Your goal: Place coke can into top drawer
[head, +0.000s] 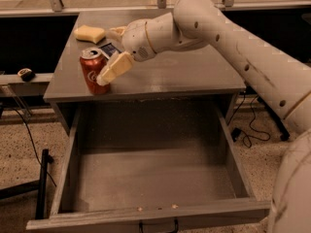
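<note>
The red coke can (92,72) stands upright near the front left corner of the grey cabinet top (184,76). My gripper (107,55) is open just right of the can. One pale finger (114,67) lies against the can's right front side, and the other finger (116,31) shows behind it. The can is not lifted. The top drawer (146,178) is pulled fully out below; its grey inside holds nothing, and its dark handle (158,224) is at the front edge.
A yellow sponge (90,33) lies at the back left of the top. A dark flat packet (109,48) lies behind the can. My arm (233,42) crosses the right side. A small round object (25,74) sits on a ledge at the left. Cables (250,130) lie on the floor at the right.
</note>
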Robot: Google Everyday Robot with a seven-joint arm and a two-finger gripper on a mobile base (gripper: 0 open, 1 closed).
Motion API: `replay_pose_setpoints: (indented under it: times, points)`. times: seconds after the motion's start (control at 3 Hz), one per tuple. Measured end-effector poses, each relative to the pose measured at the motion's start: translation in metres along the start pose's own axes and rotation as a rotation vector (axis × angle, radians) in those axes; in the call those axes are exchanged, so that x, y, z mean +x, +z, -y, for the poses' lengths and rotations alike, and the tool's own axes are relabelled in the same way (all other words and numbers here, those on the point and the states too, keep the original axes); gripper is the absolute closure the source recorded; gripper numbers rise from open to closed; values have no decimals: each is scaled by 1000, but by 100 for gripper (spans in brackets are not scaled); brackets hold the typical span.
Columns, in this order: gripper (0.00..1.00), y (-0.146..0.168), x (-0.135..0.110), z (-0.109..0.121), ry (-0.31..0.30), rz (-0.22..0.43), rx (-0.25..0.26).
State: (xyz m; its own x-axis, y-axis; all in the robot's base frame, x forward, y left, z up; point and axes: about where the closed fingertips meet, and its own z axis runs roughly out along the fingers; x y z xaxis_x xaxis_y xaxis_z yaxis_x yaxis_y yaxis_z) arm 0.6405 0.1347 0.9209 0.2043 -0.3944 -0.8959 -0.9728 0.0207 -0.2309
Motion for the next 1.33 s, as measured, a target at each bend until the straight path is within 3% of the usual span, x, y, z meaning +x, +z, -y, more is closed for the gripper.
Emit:
replay_pose_setpoints:
  times: [0.33, 0.67, 1.0, 1.33]
  points:
    - [27, 15, -5, -16, 2, 98, -89]
    - [50, 20, -1, -19, 42, 208, -105]
    - [73, 18, -7, -23, 37, 294, -115]
    - [100, -12, -29, -41, -108, 352, -60]
